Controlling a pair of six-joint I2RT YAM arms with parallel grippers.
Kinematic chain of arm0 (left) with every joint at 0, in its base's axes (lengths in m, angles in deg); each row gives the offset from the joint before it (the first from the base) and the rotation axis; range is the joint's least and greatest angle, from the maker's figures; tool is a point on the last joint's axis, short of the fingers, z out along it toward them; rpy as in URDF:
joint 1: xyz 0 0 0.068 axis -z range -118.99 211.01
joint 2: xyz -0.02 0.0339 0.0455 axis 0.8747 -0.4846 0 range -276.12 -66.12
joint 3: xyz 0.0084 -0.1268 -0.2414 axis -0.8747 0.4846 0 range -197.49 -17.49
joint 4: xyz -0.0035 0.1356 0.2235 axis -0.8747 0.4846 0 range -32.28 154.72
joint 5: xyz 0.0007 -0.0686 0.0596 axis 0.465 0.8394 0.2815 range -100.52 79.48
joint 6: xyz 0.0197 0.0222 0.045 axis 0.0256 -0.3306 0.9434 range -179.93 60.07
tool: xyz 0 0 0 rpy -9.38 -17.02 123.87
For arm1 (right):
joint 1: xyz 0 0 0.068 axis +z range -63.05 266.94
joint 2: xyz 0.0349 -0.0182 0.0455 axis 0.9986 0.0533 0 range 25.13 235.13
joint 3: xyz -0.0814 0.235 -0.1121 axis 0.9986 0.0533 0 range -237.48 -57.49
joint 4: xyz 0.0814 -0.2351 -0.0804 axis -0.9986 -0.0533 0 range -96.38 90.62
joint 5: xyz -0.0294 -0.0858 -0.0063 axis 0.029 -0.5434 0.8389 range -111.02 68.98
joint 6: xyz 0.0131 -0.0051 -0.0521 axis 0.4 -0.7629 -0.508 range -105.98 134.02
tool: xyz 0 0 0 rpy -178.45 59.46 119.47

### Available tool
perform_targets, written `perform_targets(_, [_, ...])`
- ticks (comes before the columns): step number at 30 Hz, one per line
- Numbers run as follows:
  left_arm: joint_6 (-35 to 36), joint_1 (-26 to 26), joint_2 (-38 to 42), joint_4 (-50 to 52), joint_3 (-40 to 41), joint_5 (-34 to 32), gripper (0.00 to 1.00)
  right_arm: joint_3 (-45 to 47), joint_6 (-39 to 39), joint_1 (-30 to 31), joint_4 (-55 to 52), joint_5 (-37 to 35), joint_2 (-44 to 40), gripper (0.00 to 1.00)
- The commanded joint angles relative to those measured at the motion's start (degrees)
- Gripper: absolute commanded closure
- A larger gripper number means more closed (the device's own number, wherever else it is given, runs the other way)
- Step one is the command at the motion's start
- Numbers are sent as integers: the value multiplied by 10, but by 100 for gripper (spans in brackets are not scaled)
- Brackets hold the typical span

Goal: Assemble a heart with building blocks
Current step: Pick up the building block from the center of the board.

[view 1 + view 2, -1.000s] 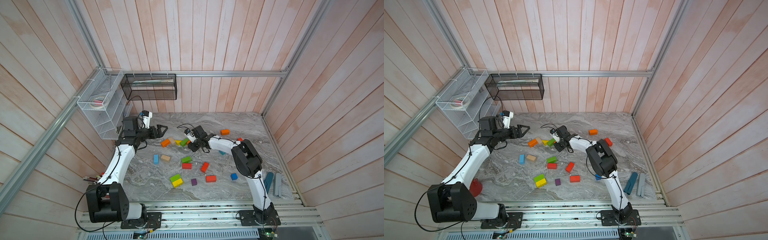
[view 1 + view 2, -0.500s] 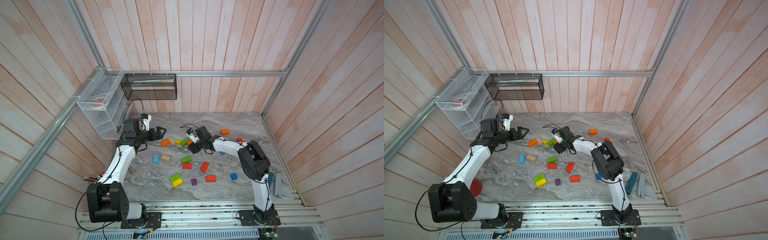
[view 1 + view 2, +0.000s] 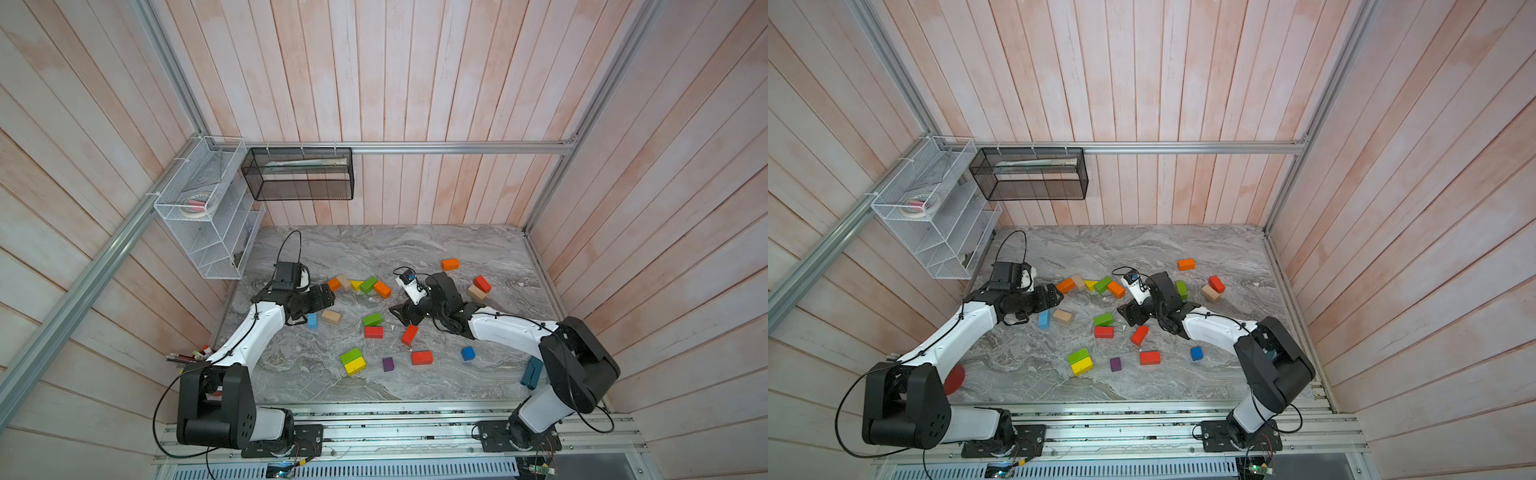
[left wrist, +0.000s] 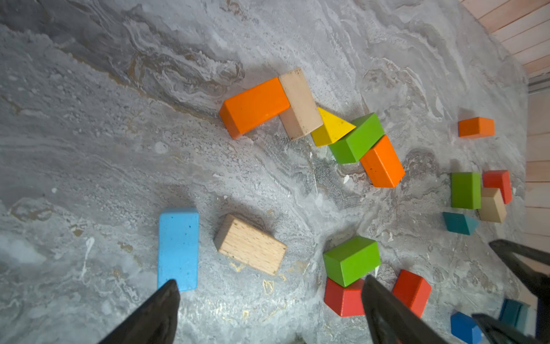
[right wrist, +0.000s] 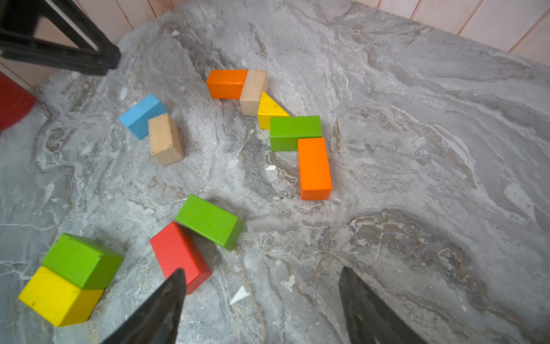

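The building blocks lie scattered on the marble table (image 3: 415,249). A bent row stands at the back: orange brick (image 4: 253,107), tan brick (image 4: 300,104), yellow wedge (image 4: 331,128), green brick (image 4: 358,138), orange brick (image 4: 382,162). The row's last orange brick (image 3: 382,289) also shows in both top views. My left gripper (image 3: 330,296) hovers open beside the row's left end, over a light blue brick (image 4: 178,247) and a tan brick (image 4: 250,244). In front of the row's right end, my right gripper (image 3: 398,316) is open and holds nothing, near a red brick (image 5: 178,256) and a green brick (image 5: 208,222).
More blocks lie in front: a green and a yellow brick side by side, a purple cube (image 3: 388,364), a red brick (image 3: 422,357), a blue cube (image 3: 468,353). Orange (image 3: 450,264), red (image 3: 482,283) and tan (image 3: 476,292) bricks sit at the back right. Dark blue bars (image 3: 532,372) lie by the right arm.
My right gripper has opened and drawn back from the row's right end toward the front. My left gripper has come forward and lower, nearer the row's left end.
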Motion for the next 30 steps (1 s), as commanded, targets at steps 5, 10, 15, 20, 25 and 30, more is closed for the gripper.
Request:
perform_targets(5, [-114, 48, -2, 9, 22, -59, 7, 135, 34, 0, 186, 12, -76, 18])
perform_targets(10, [-160, 64, -18, 9, 21, -75, 13, 155, 31, 1, 201, 32, -93, 17])
perform_targets(15, [-170, 72, -47, 4, 14, -73, 18, 174, 36, 10, 214, 20, -112, 17])
perform_targets(20, [-173, 73, -68, 8, 9, -86, 22, 184, 38, 10, 218, -14, -120, 18])
perform_targets(25, [-175, 73, -83, -4, 10, -91, 25, 187, 39, 10, 220, -28, -123, 18])
perform_targets(30, [-177, 73, -107, -23, 2, -83, 27, 187, 40, 10, 222, -32, -120, 19])
